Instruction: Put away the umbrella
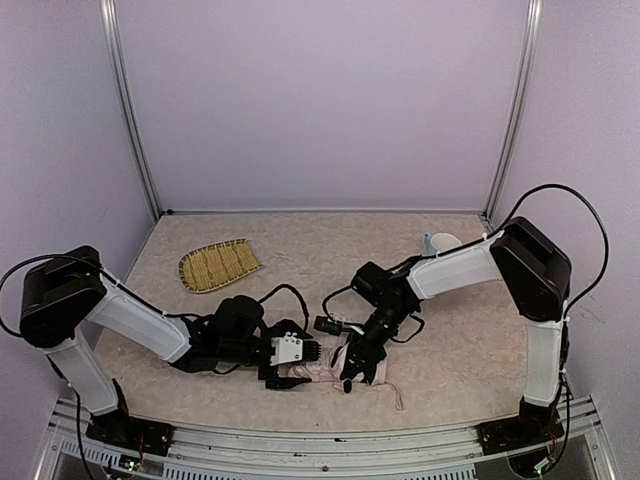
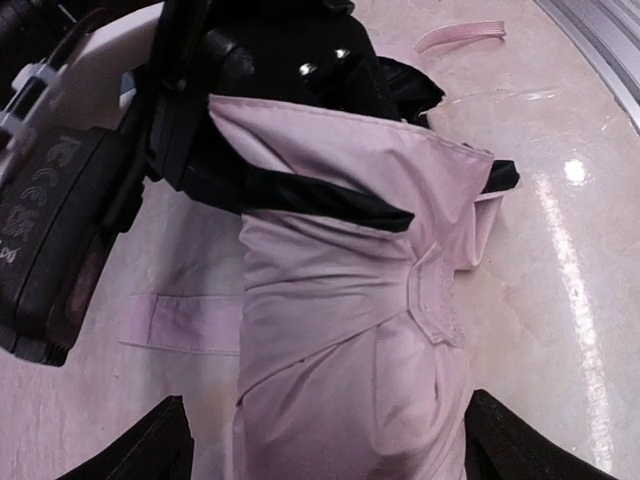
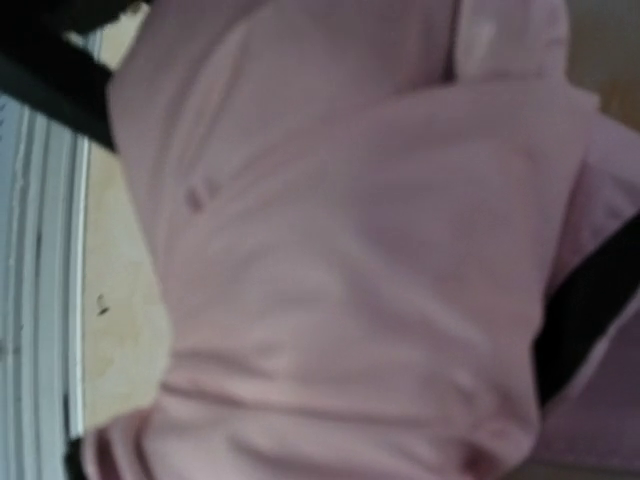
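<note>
The umbrella [image 1: 325, 372] lies folded on the table near the front edge, pale pink with my right gripper's black fingers showing at its folds. My left gripper [image 1: 305, 362] stands open at its left end; in the left wrist view the bundle [image 2: 340, 300] runs between the spread fingers of that gripper [image 2: 325, 455]. My right gripper [image 1: 357, 368] is down on the umbrella's right part and shut on the fabric, its black housing [image 2: 280, 50] pressed against the cloth. Blurred pink fabric [image 3: 350, 250] fills the right wrist view, hiding that gripper's fingers. A thin pink strap [image 1: 398, 398] trails off to the right.
A woven bamboo tray [image 1: 218, 265] lies at the back left of the beige table [image 1: 330, 250]. A small white cup-like object [image 1: 440, 242] stands at the back right. The metal rail [image 1: 330, 440] runs along the front edge, just beyond the umbrella.
</note>
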`<act>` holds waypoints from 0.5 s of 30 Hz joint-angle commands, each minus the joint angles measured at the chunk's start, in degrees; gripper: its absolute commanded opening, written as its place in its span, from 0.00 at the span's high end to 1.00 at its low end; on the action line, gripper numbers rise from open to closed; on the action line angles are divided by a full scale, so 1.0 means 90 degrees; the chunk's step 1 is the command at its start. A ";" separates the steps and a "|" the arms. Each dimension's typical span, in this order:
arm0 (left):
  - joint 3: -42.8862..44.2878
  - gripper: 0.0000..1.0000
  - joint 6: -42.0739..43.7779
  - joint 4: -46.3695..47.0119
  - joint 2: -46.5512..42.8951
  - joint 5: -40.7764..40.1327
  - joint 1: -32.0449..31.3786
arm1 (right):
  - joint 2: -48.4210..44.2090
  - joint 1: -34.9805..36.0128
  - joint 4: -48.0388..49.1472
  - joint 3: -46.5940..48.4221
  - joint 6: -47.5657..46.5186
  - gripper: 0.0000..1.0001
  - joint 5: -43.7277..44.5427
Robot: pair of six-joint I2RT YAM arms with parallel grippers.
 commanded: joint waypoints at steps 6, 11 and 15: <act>0.0201 0.27 -0.0729 0.0489 0.0913 -0.0021 -0.0499 | 0.0640 -0.0018 -0.1251 -0.0267 0.0180 1.00 0.1239; 0.0280 0.57 -0.0991 0.0339 0.1189 -0.0033 -0.0505 | 0.0515 -0.0099 -0.0992 -0.0122 0.0366 0.95 0.1309; 0.0076 0.82 -0.0984 0.0665 0.1057 0.0204 -0.0544 | 0.0223 -0.0132 -0.0685 -0.0109 0.0602 0.76 0.1527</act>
